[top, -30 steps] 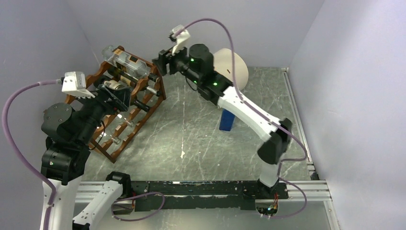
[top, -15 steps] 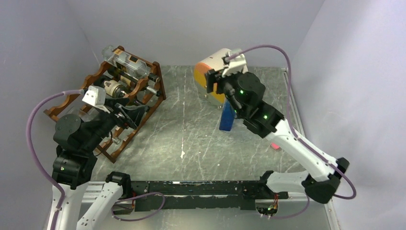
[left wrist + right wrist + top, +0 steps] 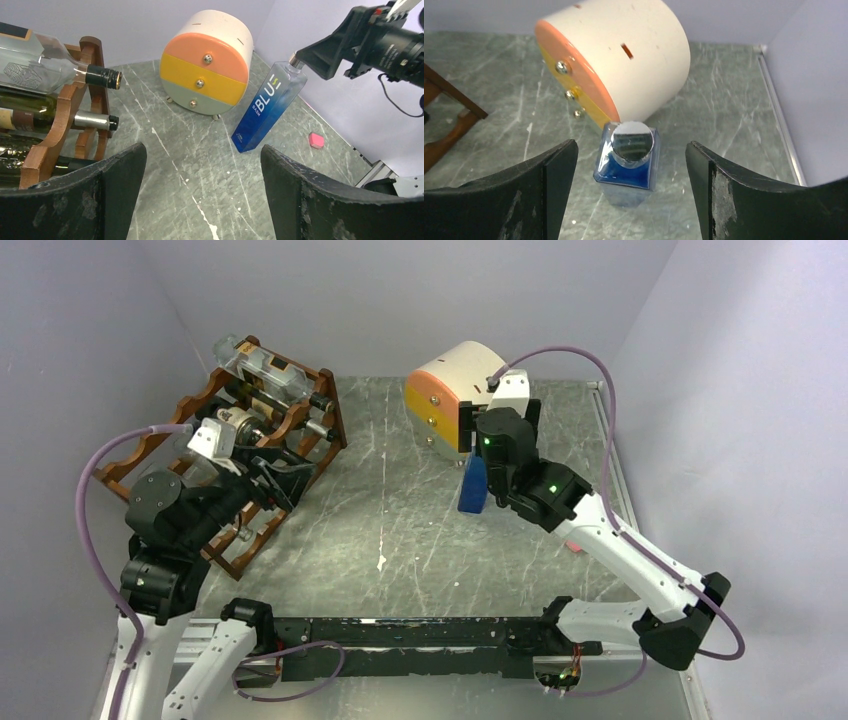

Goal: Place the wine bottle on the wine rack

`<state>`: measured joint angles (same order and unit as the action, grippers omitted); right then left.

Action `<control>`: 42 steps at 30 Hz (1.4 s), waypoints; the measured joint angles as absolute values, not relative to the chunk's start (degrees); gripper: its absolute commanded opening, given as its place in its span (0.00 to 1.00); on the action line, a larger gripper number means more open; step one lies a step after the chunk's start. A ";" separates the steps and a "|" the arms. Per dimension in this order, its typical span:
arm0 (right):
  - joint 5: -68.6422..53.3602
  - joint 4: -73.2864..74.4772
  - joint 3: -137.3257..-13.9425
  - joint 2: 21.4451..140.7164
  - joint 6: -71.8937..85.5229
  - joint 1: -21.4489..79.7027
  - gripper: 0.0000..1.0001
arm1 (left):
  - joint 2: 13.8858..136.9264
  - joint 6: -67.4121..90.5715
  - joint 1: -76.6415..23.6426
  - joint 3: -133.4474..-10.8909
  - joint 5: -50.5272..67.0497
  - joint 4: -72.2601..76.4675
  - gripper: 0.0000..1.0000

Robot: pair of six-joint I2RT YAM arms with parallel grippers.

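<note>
Left claw [image 3: 290, 472] stands wide with nothing between its fingers, at the left of the top view, just in front of the wine rack [image 3: 326, 410]. The rack's tiers already carry several bottles lying flat, necks toward the middle of the frame. Right of the rack comes a stretch of bare grey surface [image 3: 380, 510]. At upper centre is a round-topped little chest of drawers [image 3: 440, 400] with orange, yellow and grey fronts. Just below it stands the blue, square-sided wine bottle [image 3: 472, 490], on its base on the surface and well apart from the rack. Its long axis is upright and its silver cap [image 3: 631, 141] points straight up. The right claw [image 3: 631, 145] reaches in nearly level toward that cap, equally wide and holding nothing. In its own wrist view the cap sits centred between the two fingers with clear gaps on both sides, and the camera looks down the bottle's length. From the left wrist view the fingertips seem about level with the cap. Further right a small pink thing [image 3: 575, 543] lies on the surface. The right arm is much the nearer, so the coming move looks like a short reach in toward the bottle and a close on the neck. After that the bottle would have to cross leftward and be tipped from upright to lying for the scalloped rails.
</note>
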<state>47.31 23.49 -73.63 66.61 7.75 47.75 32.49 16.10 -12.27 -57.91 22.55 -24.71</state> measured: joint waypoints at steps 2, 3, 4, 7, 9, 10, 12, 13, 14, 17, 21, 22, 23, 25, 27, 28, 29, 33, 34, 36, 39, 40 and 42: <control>48.05 26.59 -73.71 67.83 11.44 47.18 0.83 | 33.06 16.32 -12.27 -57.91 22.52 -24.71 0.88; 48.25 27.64 -73.71 68.25 12.82 46.89 0.83 | 33.34 16.45 -12.27 -57.89 22.52 -24.73 0.88; 48.29 28.75 -73.65 68.66 14.44 46.52 0.83 | 33.56 16.56 -12.27 -57.87 22.50 -24.73 0.88; 47.99 30.13 -72.93 69.36 18.11 45.21 0.83 | 33.98 16.99 -12.27 -57.32 22.46 -24.71 0.88; 47.64 30.48 -72.10 69.63 19.88 44.23 0.82 | 34.33 17.37 -12.27 -57.14 22.33 -24.80 0.88; 47.37 30.35 -71.57 69.80 20.51 43.88 0.82 | 34.50 17.47 -12.27 -57.14 22.28 -24.80 0.88; 46.54 28.73 -70.28 70.02 21.52 43.46 0.81 | 34.79 17.65 -12.27 -57.14 22.22 -24.97 0.88; 45.89 28.25 -69.69 70.02 21.65 43.40 0.81 | 34.85 17.69 -12.27 -57.14 22.22 -25.12 0.88; 44.93 27.68 -68.64 70.00 21.85 43.27 0.81 | 34.89 17.80 -12.27 -57.14 22.20 -25.19 0.88; 42.76 27.29 -66.78 70.63 22.20 42.81 0.80 | 34.85 18.06 -12.27 -57.14 22.17 -25.19 0.87; 41.25 26.98 -66.19 71.99 22.70 42.09 0.73 | 34.83 18.48 -12.27 -56.97 22.17 -25.17 0.87; 41.01 26.72 -66.08 72.12 22.74 41.95 0.67 | 34.85 18.57 -12.27 -56.90 22.17 -25.21 0.87; 40.64 26.44 -65.91 72.16 22.70 41.78 0.62 | 34.89 18.65 -12.27 -56.88 22.17 -25.21 0.87; 39.97 26.30 -65.82 72.16 22.61 41.39 0.52 | 35.00 18.72 -12.27 -56.82 22.20 -25.17 0.86; 39.48 26.11 -65.82 72.16 22.41 40.86 0.39 | 35.07 18.74 -12.27 -56.60 22.50 -25.04 0.86; 39.07 26.02 -65.82 72.16 22.31 40.71 0.32 | 35.11 18.74 -12.27 -56.31 23.03 -24.86 0.85; 38.72 25.87 -65.82 72.16 22.09 40.53 0.27 | 35.20 18.74 -12.27 -55.94 23.81 -24.62 0.85; 36.99 24.77 -65.28 71.77 20.84 40.25 0.17 | 36.03 18.90 -12.27 -54.02 28.21 -23.09 0.84; 36.14 24.53 -65.08 71.50 20.43 40.18 0.16 | 36.32 18.96 -12.27 -53.41 29.45 -22.33 0.84; 34.44 24.21 -64.73 70.94 19.62 40.03 0.14 | 36.99 19.33 -12.27 -51.94 32.47 -20.38 0.83; 30.65 24.08 -64.47 69.91 19.25 39.81 0.11 | 38.02 20.82 -12.27 -49.54 36.21 -16.69 0.83; 29.34 24.05 -64.47 69.69 19.31 39.81 0.09 | 38.37 21.50 -12.27 -48.66 37.10 -15.40 0.82; 26.44 24.05 -64.47 69.25 19.88 39.83 0.06 | 39.29 23.53 -12.29 -46.54 38.61 -11.92 0.82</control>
